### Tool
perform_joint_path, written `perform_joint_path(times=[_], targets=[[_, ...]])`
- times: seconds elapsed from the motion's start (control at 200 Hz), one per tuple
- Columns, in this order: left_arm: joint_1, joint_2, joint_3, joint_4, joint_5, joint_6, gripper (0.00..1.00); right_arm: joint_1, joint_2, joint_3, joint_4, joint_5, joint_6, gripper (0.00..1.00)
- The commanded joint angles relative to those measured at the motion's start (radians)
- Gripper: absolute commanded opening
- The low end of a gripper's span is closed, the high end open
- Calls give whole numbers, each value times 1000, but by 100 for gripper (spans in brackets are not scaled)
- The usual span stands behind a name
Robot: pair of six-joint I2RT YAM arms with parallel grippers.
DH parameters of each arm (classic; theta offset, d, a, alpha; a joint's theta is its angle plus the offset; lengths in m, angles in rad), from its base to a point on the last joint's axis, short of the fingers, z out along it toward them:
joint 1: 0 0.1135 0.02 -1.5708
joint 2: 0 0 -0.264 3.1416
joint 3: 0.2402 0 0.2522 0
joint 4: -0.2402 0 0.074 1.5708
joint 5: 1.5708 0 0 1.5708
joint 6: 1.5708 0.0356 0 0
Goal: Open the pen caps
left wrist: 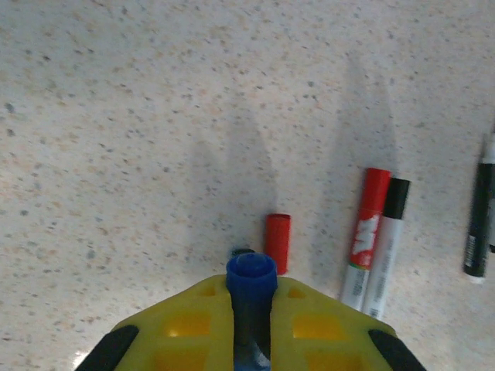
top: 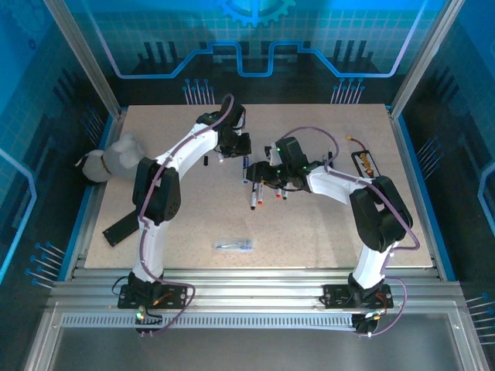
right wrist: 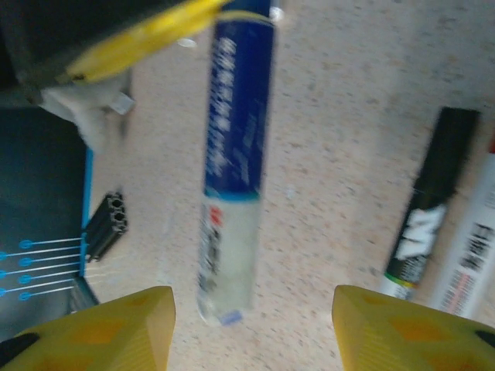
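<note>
- Yellow padded fingers [left wrist: 197, 325] of your left gripper [left wrist: 251, 297] sit closest to the lens, closed tight on a slim blue-and-white marker pen [right wrist: 232, 154]. The pen's round blue end [left wrist: 251, 272] pokes out past the tips.
- Your right gripper [right wrist: 254, 328] is spread wide and holds nothing. The pen's whitish free end hangs between its two fingers and touches neither.
- You cannot tell for certain which end carries the cap. The round blue end at the left pads looks the likelier one.
- One short loose red plastic cap [left wrist: 278, 243] lies on the speckled beige table [left wrist: 116, 116], just beyond the left fingertips.
- To the right of that cap, a red-capped white-barrelled pen [left wrist: 367, 232] and a black-capped white-barrelled pen [left wrist: 387, 247] lie side by side, both capped.
- Expect the pen to be light, stiff and smooth, so it may slip or twist in the pads if you squeeze near one end only.
- The cap is probably a friction fit that lets go suddenly.
- Close the right fingers square across the barrel, well clear of the left pads.
- Pull straight along the pen's length rather than bending it. An off-axis tug could flick the pen out of either grip.
</note>
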Motion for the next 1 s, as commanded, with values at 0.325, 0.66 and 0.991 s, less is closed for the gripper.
perform_joint_path(times=[0.325, 0.66, 0.991], targets=[[-5, -60, -72, 54, 109, -49, 0, 7, 136, 61, 118, -62, 77, 40], [-5, -66, -101, 47, 79, -49, 0, 3, 121, 57, 132, -69, 68, 0], [-5, -35, -95, 48, 82, -55, 25, 15, 96, 47, 130, -80, 57, 0]])
